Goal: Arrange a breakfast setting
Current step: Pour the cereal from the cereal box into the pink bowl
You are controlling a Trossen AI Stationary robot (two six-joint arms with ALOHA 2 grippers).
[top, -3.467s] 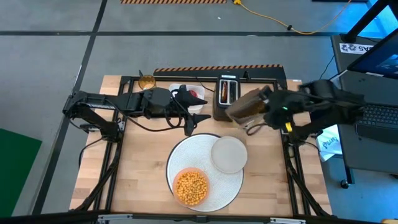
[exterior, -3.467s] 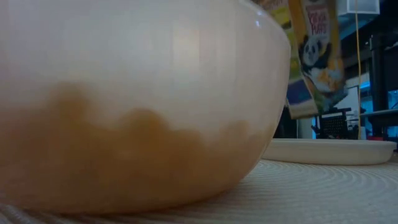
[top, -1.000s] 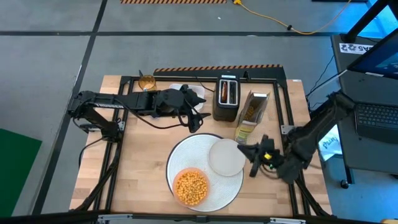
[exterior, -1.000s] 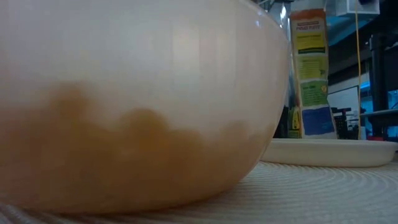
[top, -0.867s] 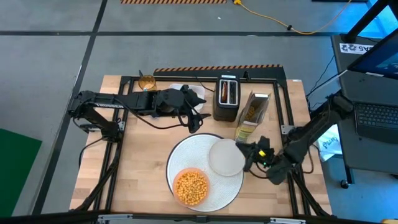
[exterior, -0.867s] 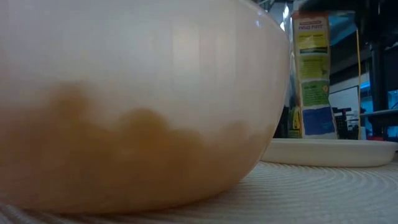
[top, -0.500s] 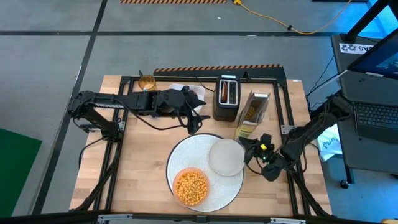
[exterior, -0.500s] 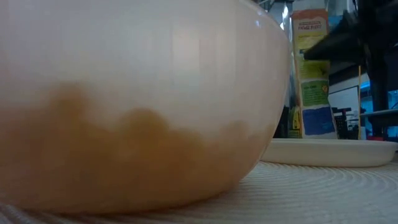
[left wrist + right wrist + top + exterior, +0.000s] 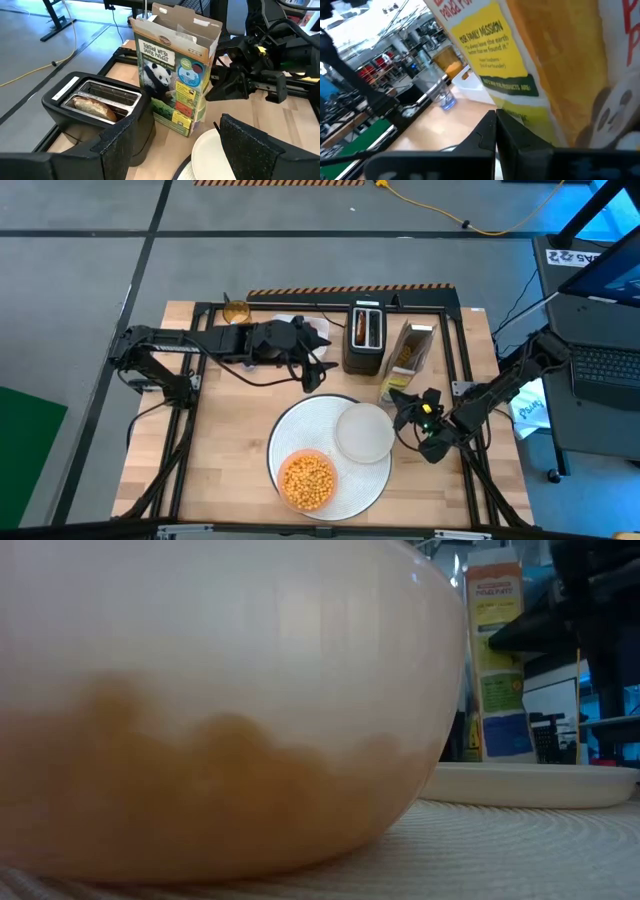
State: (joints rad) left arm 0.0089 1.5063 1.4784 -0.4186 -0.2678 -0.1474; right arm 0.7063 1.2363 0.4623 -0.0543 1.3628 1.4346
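The round white placemat (image 9: 352,480) lies at the table's near middle. On it stand the orange bowl (image 9: 307,480) of yellow cereal puffs (image 9: 307,478) and the pale plate (image 9: 365,430). The bagel (image 9: 95,107) sticks up out of the black toaster (image 9: 366,335). A panda cereal box (image 9: 405,358) stands upright beside the toaster. My right gripper (image 9: 405,402) is shut, about halfway up the box on its near side. My left gripper (image 9: 182,145) is open and empty, left of the toaster. The spoon and apple do not show plainly. My right gripper's shut fingers (image 9: 495,132) point level at the middle of the cereal box (image 9: 520,95) from the table's near right side. I cannot tell whether they touch it.
A white tray (image 9: 290,327) and a cup of orange stuff (image 9: 236,310) stand at the far left, partly under my left arm. Bare wood lies left of the placemat. The bowl (image 9: 220,710) fills most of the low view, with the plate (image 9: 530,783) behind it.
My right gripper has come down and a little toward the table's near edge, to about halfway up the cereal box.
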